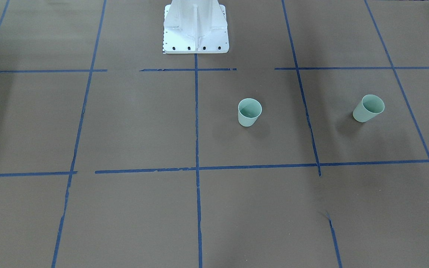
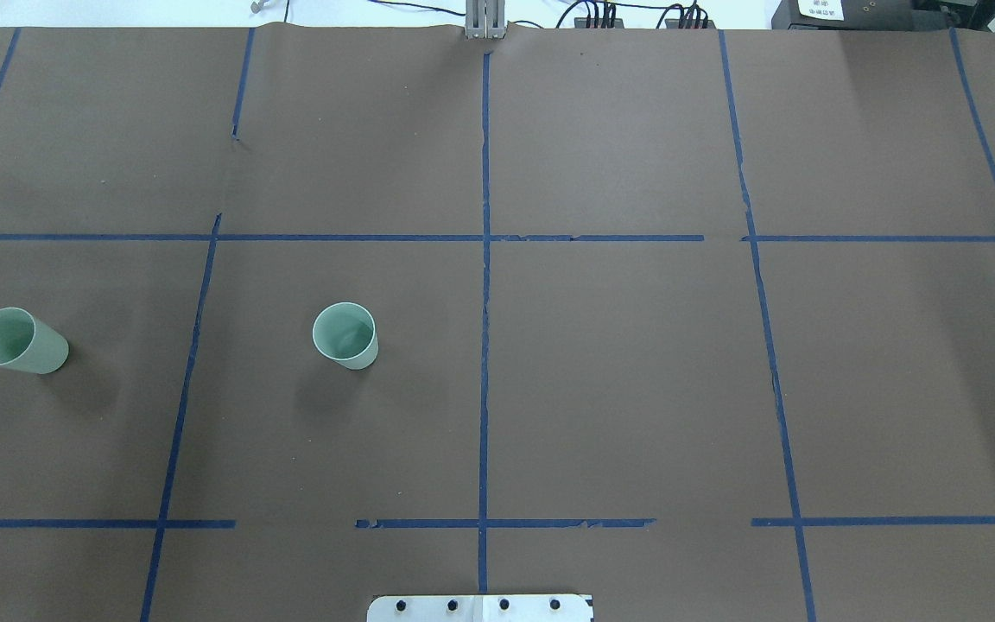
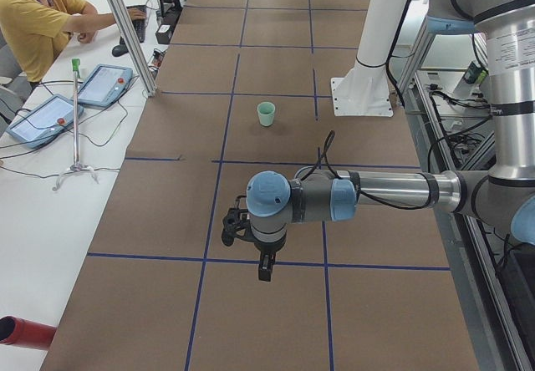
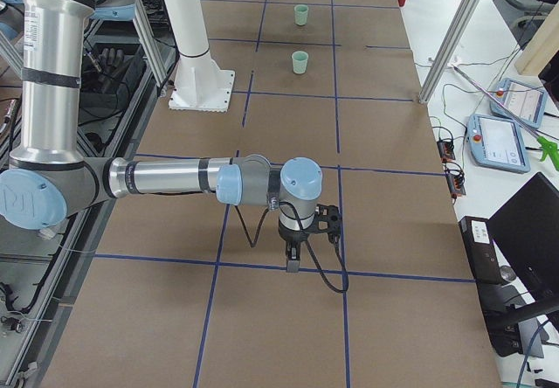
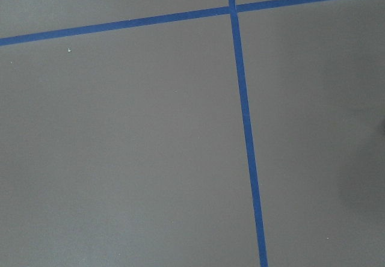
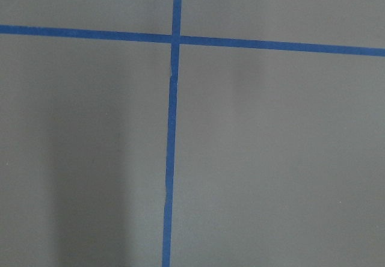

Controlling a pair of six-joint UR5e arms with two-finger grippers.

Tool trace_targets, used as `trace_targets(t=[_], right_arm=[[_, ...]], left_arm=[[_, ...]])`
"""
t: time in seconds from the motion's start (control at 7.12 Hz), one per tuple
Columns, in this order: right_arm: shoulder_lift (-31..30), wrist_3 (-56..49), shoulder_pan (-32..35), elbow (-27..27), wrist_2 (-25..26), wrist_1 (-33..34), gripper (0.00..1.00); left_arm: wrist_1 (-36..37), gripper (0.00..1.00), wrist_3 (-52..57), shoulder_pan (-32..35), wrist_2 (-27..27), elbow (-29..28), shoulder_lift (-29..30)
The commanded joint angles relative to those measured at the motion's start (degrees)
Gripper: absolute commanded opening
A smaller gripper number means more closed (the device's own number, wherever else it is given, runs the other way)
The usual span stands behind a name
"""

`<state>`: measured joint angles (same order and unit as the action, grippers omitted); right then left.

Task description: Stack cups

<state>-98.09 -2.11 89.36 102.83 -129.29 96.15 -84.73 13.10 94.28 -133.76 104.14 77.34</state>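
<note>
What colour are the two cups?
Pale mint green, both the middle cup and the outer cup; the front-facing view shows it best.

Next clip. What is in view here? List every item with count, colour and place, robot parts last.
inner cup: one, pale mint green, upright, robot's left half, near the centre tape line.
outer cup: one, same green, upright, toward the table's left end, apart from the other.
table: one, brown cover.
tape grid: blue lines, across the table.
control tablets: two, grey, white bench beside the table.
operator: one, yellow shirt, at that bench.
robot base: one, white, middle of the robot's table edge.
left end effector: one, black, above bare table; open or shut unclear.
right end effector: one, black, above bare table; likewise unclear.
</note>
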Motion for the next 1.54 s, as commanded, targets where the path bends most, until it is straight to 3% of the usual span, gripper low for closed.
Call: trace_targets(t=[0.0,0.42,0.56,0.98,1.26,1.4], right_arm=[[0.0,0.0,0.02,0.0,0.0,0.0,1.0],[0.0,0.0,-0.06,0.0,0.0,0.0,1.0],[0.0,0.0,-0.07,0.0,0.0,0.0,1.0],[0.0,0.0,-0.06,0.0,0.0,0.0,1.0],[0.0,0.0,-0.07,0.0,0.0,0.0,1.0],[0.0,0.0,0.02,0.0,0.0,0.0,1.0]], left_arm=[[0.0,1.0,-0.18,-0.06,-0.18,-0.34,0.52],[-0.26,1.0,-0.09,-0.85,-0.18,0.72,3.07],[-1.39,1.0,-4.27,-3.99,-0.18,1.33,3.16],[-21.1,1.0,-26.72,-12.77,-0.01,1.07,-0.6],[-37.19,1.0,-49.71,-23.56,0.43,0.46,-2.2],[-41.79,1.0,-59.32,-29.45,2.35,0.37,-2.02]])
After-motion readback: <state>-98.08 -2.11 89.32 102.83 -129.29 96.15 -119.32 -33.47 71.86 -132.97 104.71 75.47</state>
